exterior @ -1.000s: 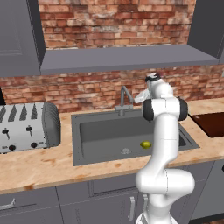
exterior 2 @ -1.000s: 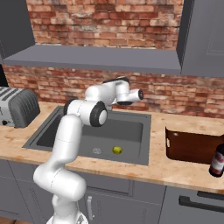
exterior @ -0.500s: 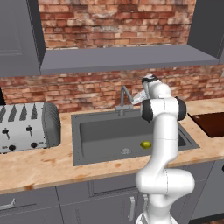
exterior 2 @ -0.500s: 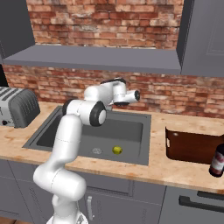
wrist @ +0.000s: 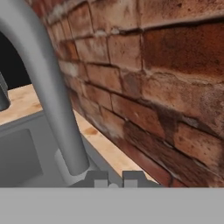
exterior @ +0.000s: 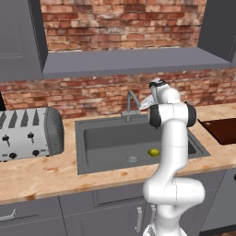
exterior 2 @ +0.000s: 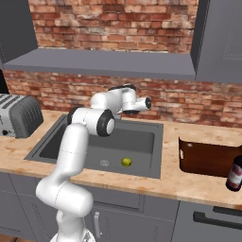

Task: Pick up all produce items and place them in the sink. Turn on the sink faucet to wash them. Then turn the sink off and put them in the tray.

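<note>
Far left on the wooden counter [exterior: 41,177] we list a silver toaster [exterior: 28,133], standing well apart from the rest. Next, set into the counter, we record the sink [exterior: 106,138], a dark grey rectangular basin with a round metal drain [exterior: 132,159] on its floor. Just right of the drain, on the basin floor toward its near right part, lies the fruit [exterior: 153,151], small, round and yellow-green; from the right base camera it sits near the front wall of the basin [exterior 2: 126,162]. At the far rim of the sink, against the brick wall [exterior: 92,97], we note the sink faucet [exterior: 130,105], slim grey metal with a bent spout; in the hand camera its tube [wrist: 48,83] rises close and large at the left, base on the far rim. Immediately right of the faucet we enter the gripper [exterior: 144,104], held slanting down to the left at the end of the white arm, near the tap; whether it touches we cannot tell. Its tips [wrist: 115,179] show a narrow gap between them, nothing held. Further right rests the tray [exterior 2: 208,157], dark reddish-brown, on the counter. Far right, at the counter's near edge, we list a dark bottle [exterior 2: 235,173], just beside the tray.
</note>
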